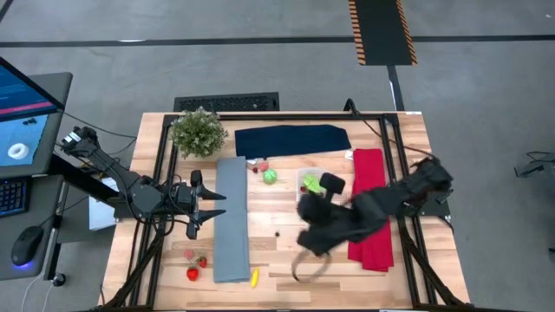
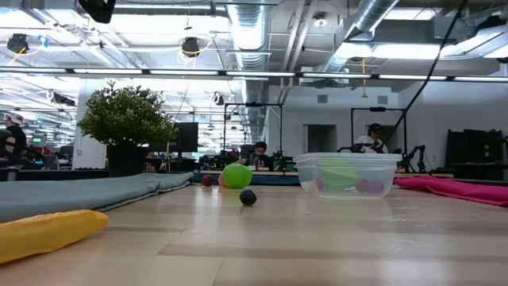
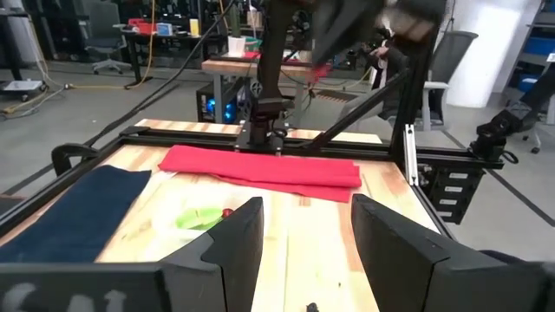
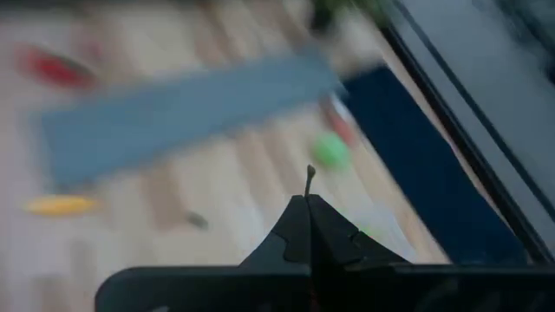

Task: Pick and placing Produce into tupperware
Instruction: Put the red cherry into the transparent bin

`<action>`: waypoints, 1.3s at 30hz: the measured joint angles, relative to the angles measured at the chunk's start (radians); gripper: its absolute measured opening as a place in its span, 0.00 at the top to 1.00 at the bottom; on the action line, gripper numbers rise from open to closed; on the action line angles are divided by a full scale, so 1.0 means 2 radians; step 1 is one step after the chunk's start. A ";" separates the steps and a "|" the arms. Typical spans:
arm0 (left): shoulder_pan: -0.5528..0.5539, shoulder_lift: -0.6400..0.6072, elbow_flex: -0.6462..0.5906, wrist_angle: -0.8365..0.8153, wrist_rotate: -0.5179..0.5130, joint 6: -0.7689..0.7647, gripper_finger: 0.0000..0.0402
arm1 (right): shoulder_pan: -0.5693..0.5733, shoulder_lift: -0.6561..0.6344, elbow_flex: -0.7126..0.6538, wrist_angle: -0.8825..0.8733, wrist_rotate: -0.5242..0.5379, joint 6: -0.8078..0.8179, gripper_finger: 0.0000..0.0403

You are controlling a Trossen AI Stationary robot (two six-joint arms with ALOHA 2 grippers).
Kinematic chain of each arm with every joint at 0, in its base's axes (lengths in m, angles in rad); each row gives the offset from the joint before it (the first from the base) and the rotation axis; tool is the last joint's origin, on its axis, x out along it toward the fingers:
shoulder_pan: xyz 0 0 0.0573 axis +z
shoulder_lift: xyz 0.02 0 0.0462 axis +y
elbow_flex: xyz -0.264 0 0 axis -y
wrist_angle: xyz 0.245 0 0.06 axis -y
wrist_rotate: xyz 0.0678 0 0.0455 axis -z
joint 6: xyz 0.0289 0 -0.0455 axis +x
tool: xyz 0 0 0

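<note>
- Yellow produce piece is lying closest to your low camera, beside the grey cloth.
- Your right gripper is hovering with fingers pressed together (gripping a thin stem).
- Your left gripper, fingers spread, is waiting by that cloth.
- Tupperware is sitting near the red cloth, holding green and red pieces.

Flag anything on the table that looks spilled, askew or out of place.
Nothing is spilled or damaged. The clear tub stands upright with some produce inside. Several pieces lie loose on the wood outside it: a green ball, a small dark cherry, red pieces and a yellow piece near the grey cloth.
</note>
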 joint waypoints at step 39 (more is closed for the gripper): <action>0.000 0.000 0.000 0.011 0.034 0.032 0.58 | -0.113 -0.272 -0.627 0.753 -0.140 -0.196 0.97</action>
